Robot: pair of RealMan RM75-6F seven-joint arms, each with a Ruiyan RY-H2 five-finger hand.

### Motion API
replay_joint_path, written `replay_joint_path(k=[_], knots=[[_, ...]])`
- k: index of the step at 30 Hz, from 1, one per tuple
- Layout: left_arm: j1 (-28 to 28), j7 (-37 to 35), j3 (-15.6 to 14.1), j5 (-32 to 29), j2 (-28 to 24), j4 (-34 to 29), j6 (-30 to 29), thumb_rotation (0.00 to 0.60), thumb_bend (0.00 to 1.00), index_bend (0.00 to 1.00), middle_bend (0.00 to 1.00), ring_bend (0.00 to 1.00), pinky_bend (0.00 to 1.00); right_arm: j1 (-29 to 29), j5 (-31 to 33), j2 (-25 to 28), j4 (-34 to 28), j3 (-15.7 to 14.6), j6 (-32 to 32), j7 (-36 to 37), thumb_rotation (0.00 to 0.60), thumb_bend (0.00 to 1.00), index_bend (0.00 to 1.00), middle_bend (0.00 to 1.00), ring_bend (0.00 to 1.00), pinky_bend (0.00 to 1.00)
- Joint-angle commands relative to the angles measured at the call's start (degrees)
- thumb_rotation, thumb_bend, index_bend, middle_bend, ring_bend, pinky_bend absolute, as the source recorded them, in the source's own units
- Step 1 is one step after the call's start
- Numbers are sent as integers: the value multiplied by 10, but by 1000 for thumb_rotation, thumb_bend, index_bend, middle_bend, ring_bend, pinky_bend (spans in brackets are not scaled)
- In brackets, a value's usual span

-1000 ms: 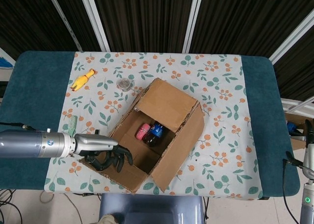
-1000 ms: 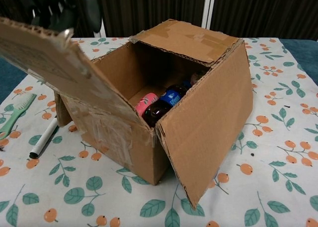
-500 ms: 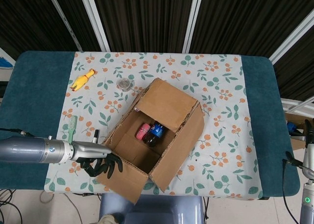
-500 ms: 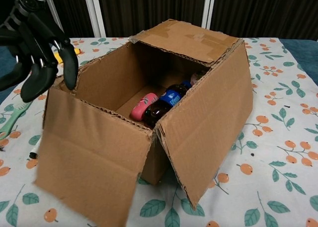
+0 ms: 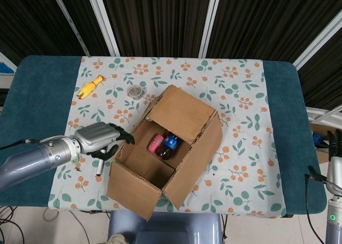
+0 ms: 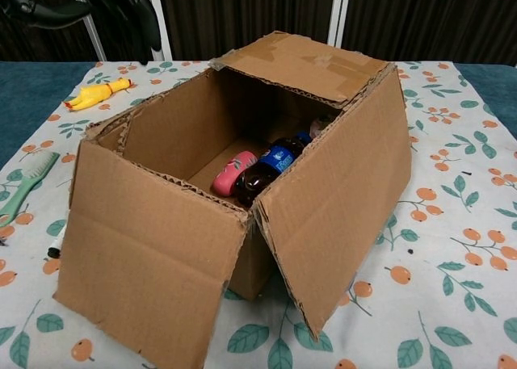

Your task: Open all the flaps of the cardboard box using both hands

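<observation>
Nearest the robot, the front flap point(image 6: 149, 260) of the cardboard box point(image 5: 165, 150) hangs folded down over the table edge side, fully open. The right-side flap point(image 6: 339, 199) also hangs down and outward along the box's long side. The box sits mid-table on the floral tablecloth point(image 5: 240, 121), its long axis running diagonally from near-left to far-right in the head view. Inside lie a dark bottle with a blue label point(image 5: 169, 144) and a pink bottle point(image 5: 155, 143), side by side.

The left hand point(image 5: 101, 139) hovers just beside the box's left wall, above a marker point(image 5: 99, 166), holding nothing; its fingers look loosely curled rather than spread, though the exact pose is hard to read. In the chest view only dark fingertips point(image 6: 137, 6) show at the top edge.

Farther back, the far flap point(image 5: 180, 113) is the one plainly left: it slants over the far end of the opening, half shut. It lies up and to the right of the left hand, across the box. The right hand point(image 5: 335, 148) shows only as a sliver at the right frame edge, well apart from the box, its state unreadable. The left hand is nearer, I judge. The left wall's flap is down.

Beyond sit a green comb point(image 5: 78, 136), a yellow rubber chicken point(image 5: 90, 87) and a small round lid point(image 5: 137, 90)
</observation>
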State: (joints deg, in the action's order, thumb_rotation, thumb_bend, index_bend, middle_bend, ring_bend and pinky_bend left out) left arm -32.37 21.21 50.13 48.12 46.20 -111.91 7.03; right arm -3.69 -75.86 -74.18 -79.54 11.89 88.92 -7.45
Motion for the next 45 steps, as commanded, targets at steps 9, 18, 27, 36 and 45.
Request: replay_joint_path(k=[9,18,27,36,45], knots=[[210,4,-154,404,118,-31,-492,600,634,207,193,108,100,-45,-25,42,-25,6,-64,40,600,0,0,39,80,151],[252,-146,-267,543,131,82,-691,600,632,213,193,94,69,-132,-29,96,-84,43,-161,43,600,0,0,40,79,150],[278,-191,-341,578,169,180,-826,600,632,215,194,92,53,-216,-1,102,-152,64,-252,5,600,0,0,37,73,151],[292,-215,-385,558,220,268,-900,600,632,215,194,92,45,-298,100,98,-214,87,-339,-72,600,0,0,33,66,150],[290,-172,-389,514,226,277,-914,600,632,213,193,92,20,-370,229,92,-256,96,-353,-184,600,0,0,26,53,150]])
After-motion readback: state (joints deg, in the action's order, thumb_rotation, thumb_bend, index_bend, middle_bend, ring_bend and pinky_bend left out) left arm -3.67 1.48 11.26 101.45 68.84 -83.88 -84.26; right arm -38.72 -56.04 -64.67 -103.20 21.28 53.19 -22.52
